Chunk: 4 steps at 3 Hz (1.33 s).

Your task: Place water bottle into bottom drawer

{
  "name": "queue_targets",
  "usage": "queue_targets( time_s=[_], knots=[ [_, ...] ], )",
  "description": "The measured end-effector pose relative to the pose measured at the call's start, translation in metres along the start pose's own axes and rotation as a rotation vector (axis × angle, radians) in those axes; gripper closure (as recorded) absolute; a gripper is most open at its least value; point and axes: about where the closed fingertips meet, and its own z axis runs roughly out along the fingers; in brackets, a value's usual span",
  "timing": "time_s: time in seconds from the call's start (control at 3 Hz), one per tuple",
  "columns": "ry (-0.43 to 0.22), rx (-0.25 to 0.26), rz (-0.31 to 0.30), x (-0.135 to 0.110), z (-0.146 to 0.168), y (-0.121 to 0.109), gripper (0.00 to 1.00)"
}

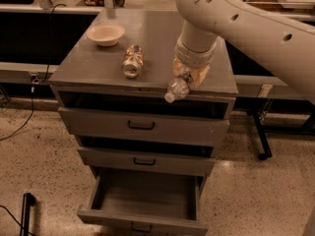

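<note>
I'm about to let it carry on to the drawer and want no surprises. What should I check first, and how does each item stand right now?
1. Gripper holding the water bottle: ok, bottle tilted cap-down at the front edge of the cabinet top.
2. Bottom drawer open: ok, pulled out.
3. Room inside it: ok, nothing visible inside.
4. Upper drawers out of the way: ok, both only partway out.
5. Can and bowl apart from the gripper: ok.
6. Grip firm enough: cannot tell.

No legible text anywhere.
</note>
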Motion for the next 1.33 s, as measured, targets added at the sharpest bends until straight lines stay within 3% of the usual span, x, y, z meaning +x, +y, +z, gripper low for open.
queue_targets(
  time_s=[0.33, 0.67, 1.0, 1.33],
  knots=[
    [-0.027, 0.026, 0.129, 0.006, -0.024, 0.000, 1.00],
    [-0.032, 0.012, 0.307, 0.005, -0.048, 0.013, 1.00],
    [0.016, 0.019, 0.481, 0.000, -0.078, 0.031, 1.00],
    [0.018, 0.020, 0.569, -0.002, -0.080, 0.031, 1.00]
  ],
)
